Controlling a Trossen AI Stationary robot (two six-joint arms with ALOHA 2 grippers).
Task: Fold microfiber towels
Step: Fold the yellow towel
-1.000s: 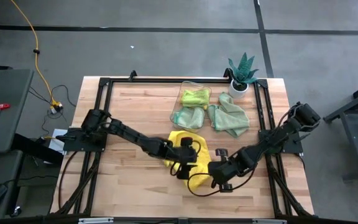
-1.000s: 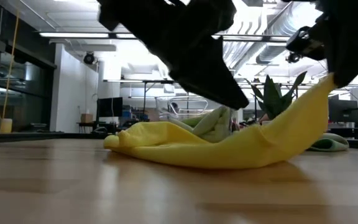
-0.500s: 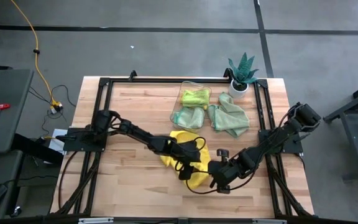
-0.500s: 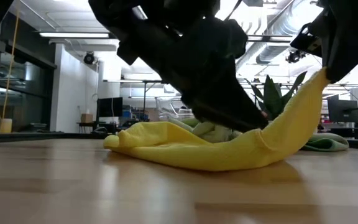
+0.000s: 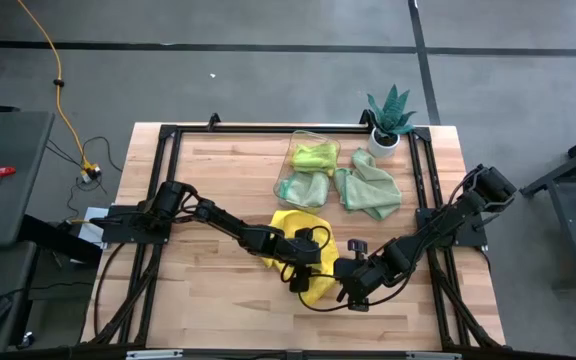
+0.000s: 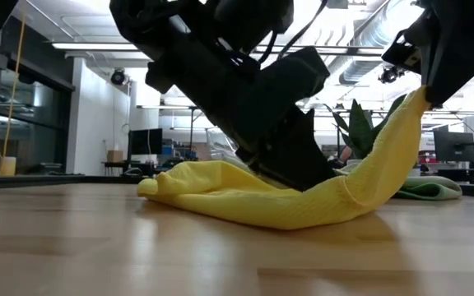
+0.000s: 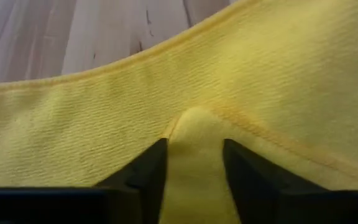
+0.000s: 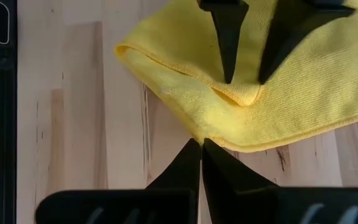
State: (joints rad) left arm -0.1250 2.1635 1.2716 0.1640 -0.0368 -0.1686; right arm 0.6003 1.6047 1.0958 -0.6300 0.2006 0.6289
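Closing in on a raised pleat of the yellow towel (image 5: 298,255), the left end effector (image 7: 194,163) has come down onto the cloth over the last second, its fingers narrowing around the fold but not quite pinching it yet. The right end effector (image 8: 201,152) stays clamped tight on the towel's near edge, holding that corner up off the counter (image 5: 208,190) so the cloth slopes away from it. The towel lies rumpled near the middle of the counter. Behind it sit a clear bin (image 5: 313,165) with green towels, another green towel (image 5: 370,192) and a potted plant (image 5: 388,118). Once both ends are secured, I'd expect a fold to follow.
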